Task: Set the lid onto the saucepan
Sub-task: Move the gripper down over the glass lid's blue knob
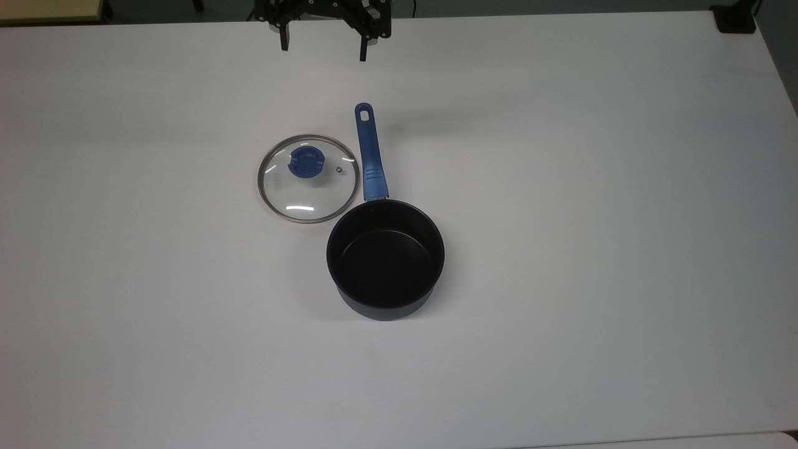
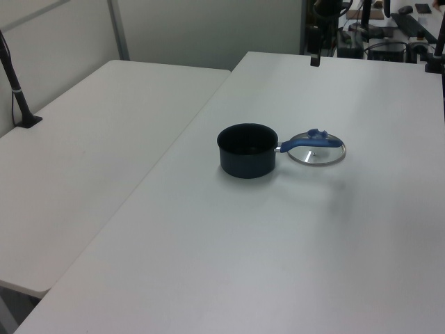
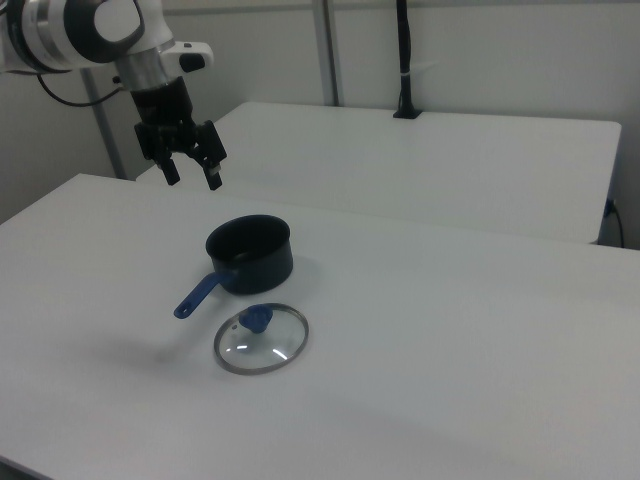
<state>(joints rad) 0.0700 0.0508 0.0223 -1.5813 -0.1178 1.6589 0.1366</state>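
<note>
Lid (image 1: 308,179), round clear glass with a metal rim and blue knob, lies flat on the white table (image 1: 592,249), at about ten o'clock from the dark navy saucepan (image 1: 385,259), beside its long blue handle. The black gripper (image 3: 191,168) hangs high, fingers apart, holding nothing. Nothing done yet: grasping, lifting and placing remain.

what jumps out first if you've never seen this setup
The dark saucepan sits uncovered mid-table, its blue handle pointing toward the top view's upper edge. The glass lid lies flat beside the handle, on the top view's left. The black pincer hangs open above the table, away from both.
</note>
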